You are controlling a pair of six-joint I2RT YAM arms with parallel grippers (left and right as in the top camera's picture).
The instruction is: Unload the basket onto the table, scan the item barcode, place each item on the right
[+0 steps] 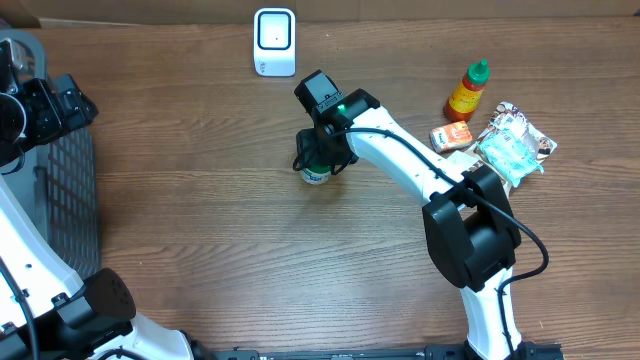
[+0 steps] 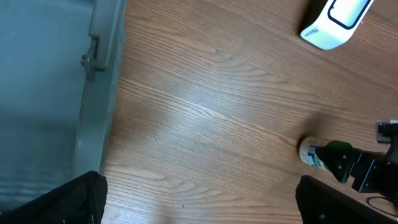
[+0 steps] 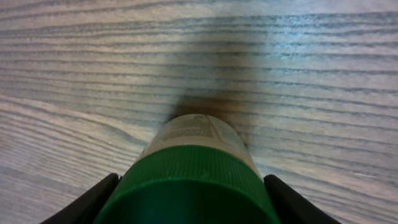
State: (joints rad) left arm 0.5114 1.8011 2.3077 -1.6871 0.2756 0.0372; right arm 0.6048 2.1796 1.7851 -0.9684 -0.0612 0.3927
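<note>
we see the small white bottle near the middle of the wooden table, below the white barcode scanner and well apart from it. it seems to stand upright, its green cap facing the right wrist camera. the right gripper sits over it, its fingers close on either side of the cap; we cannot tell whether they press on it. the left gripper hangs with its jaws spread wide and nothing between them, beside a grey basket at the table's left edge. to the right lie a hot sauce bottle, an orange packet and snack bags.
</note>
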